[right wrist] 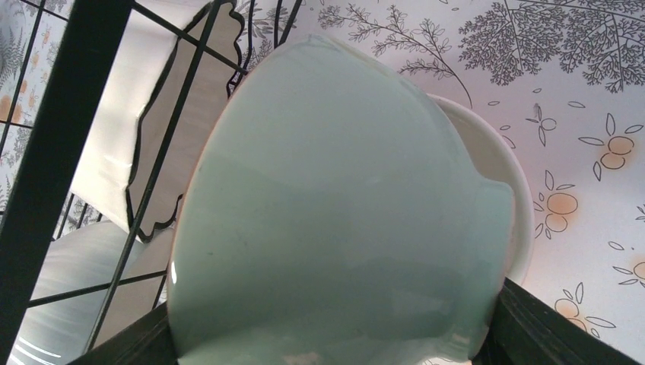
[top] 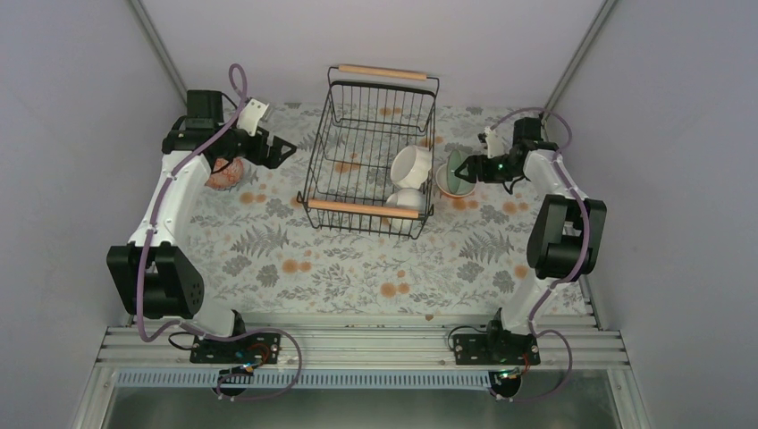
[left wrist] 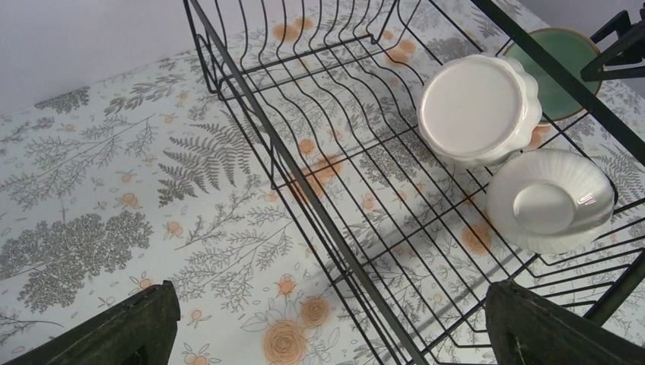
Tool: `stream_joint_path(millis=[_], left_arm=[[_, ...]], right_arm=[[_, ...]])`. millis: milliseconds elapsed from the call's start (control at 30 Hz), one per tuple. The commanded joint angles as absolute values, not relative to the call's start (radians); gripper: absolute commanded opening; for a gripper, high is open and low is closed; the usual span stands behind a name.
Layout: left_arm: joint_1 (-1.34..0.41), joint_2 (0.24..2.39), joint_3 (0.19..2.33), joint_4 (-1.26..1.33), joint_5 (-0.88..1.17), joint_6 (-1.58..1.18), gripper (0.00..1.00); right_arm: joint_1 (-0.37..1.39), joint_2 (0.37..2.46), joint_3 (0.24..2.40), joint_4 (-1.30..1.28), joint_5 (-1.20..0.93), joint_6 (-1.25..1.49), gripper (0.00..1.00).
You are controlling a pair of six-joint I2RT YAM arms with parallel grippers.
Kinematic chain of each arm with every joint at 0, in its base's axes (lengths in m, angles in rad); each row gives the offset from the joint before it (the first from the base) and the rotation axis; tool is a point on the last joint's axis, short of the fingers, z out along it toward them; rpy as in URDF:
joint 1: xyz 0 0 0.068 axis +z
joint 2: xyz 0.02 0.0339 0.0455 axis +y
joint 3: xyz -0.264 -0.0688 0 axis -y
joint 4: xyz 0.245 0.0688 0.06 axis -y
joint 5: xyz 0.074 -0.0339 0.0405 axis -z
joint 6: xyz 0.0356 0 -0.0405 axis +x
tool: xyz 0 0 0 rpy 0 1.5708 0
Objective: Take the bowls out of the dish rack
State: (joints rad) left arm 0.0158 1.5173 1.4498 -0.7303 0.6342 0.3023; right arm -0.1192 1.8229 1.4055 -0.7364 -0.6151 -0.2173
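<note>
Two white ceramic bowls (left wrist: 478, 106) await unloading in the black wire dish rack (top: 364, 208); right end effector (top: 465, 167) grasps a mint-green ceramic bowl (right wrist: 335, 213) outside, left end effector (left wrist: 331, 331) released.

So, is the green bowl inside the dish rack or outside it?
Outside. The right gripper holds the green bowl beside the dish rack, and the rack's wires separate it from two white bowls inside.

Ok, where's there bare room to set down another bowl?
Bare: the tablecloth between the dish rack and the arm bases. Crowded: right of the rack, where the right end effector holds the mint-green bowl over another bowl. A patterned bowl sits far left.
</note>
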Motion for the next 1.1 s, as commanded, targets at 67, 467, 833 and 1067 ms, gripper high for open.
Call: stream_joint_path(millis=[67,467,833,1067], left_arm=[[0.021,1.495,1.445,-0.716,0.666,0.293,1.0],[0.021,1.486,1.427,-0.71,0.673,0.293,1.0],[0.021,1.486,1.424,-0.707,0.68,0.293,1.0],[0.021,1.488,1.423,-0.708,0.69,0.293,1.0]], right_arm=[[-0.127,1.799,1.416,-0.737,-0.657,-0.244,0.65],[-0.127,1.82,1.42,-0.731,-0.644,-0.227,0.75],[-0.127,1.86,1.449,-0.749,-0.663,-0.229,0.9],[-0.126,1.856,1.477,-0.75,-0.613,-0.224,1.0]])
